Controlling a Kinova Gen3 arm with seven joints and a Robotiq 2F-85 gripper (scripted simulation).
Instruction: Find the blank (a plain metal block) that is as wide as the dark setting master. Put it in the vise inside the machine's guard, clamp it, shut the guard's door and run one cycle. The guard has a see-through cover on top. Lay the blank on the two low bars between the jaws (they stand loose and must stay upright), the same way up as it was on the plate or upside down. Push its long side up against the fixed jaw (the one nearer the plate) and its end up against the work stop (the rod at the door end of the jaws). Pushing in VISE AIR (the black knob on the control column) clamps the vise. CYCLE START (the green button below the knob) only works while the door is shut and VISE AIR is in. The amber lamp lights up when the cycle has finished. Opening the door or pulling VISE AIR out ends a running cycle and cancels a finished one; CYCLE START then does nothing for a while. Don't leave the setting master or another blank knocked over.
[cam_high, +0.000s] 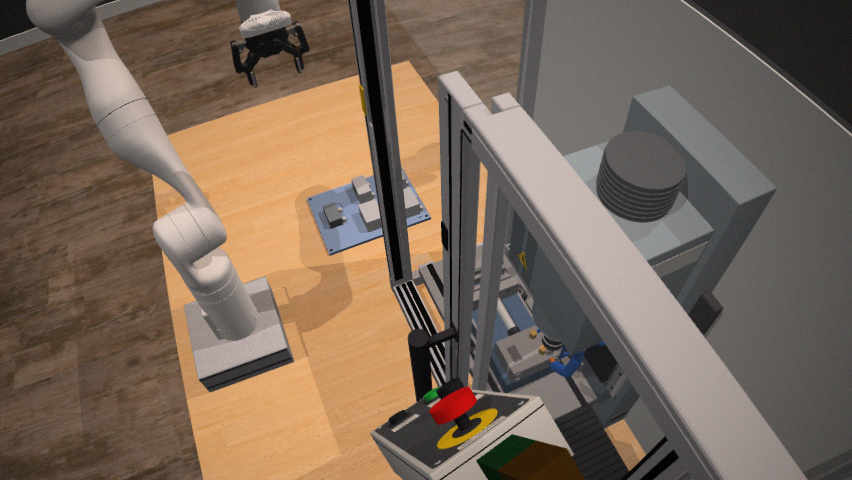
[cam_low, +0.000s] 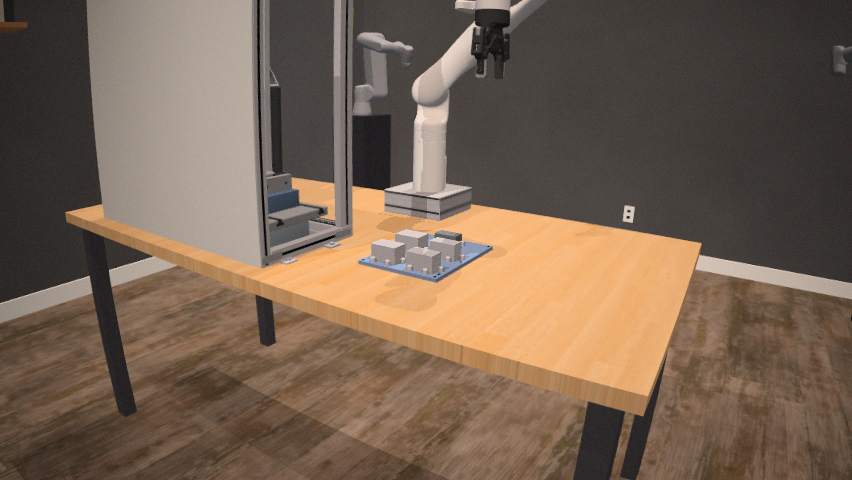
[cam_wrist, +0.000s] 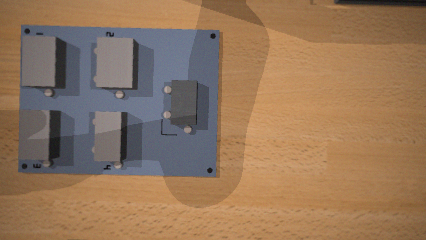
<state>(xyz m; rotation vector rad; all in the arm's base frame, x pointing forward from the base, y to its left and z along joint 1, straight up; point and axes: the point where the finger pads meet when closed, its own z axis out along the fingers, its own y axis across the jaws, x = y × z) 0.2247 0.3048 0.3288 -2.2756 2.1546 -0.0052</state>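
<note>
My gripper is open and empty, high above the table. The dark setting master stands on the blue plate, below the wrist camera. Blank 4 looks about as wide as the master in the wrist view. Blank 2, blank 1 and blank 3 look wider. All stand upright. The vise is partly hidden behind the guard frame; its bars and work stop cannot be made out. Door state and amber lamp are unclear.
The guard's post rises beside the plate in the top view. The black handle stands near the control column. The column carries a green button, and a red emergency button partly hides the black knob. Small pins stand beside the blocks.
</note>
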